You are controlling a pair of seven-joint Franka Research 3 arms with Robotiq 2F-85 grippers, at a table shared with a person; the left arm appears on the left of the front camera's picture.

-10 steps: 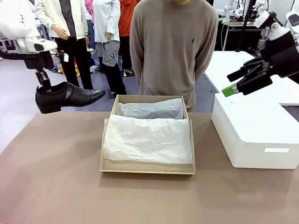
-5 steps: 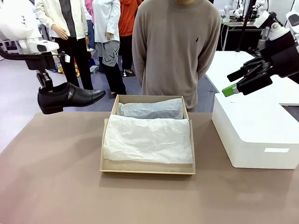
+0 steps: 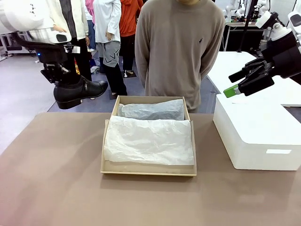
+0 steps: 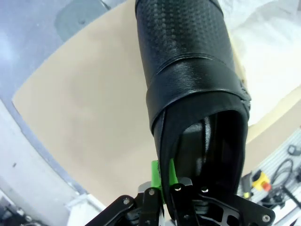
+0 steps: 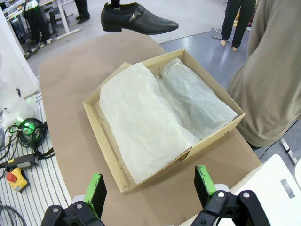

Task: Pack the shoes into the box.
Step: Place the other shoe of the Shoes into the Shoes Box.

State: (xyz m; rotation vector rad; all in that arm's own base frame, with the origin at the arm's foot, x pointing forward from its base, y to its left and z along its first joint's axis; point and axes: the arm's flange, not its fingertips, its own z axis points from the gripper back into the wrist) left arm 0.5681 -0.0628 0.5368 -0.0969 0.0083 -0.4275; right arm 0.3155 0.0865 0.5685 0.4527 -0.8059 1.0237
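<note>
Rightward and up, the left gripper (image 3: 60, 74) has swung the shoe (image 3: 81, 92), pinching its heel rim, upper left of the centre box (image 3: 148, 170). At upper right, the right gripper (image 3: 233, 84) gapes empty. That thin pinch could let the shoe twist and drop short.

- Robotics lab: a red emergency-stop button on a yellow box (image 5: 12, 179) and black coiled cables (image 5: 35, 141) lie off the brown tabletop's (image 5: 66, 80) edge.
- Bystanders (image 3: 110, 28) stand on open grey floor (image 3: 19, 89).
</note>
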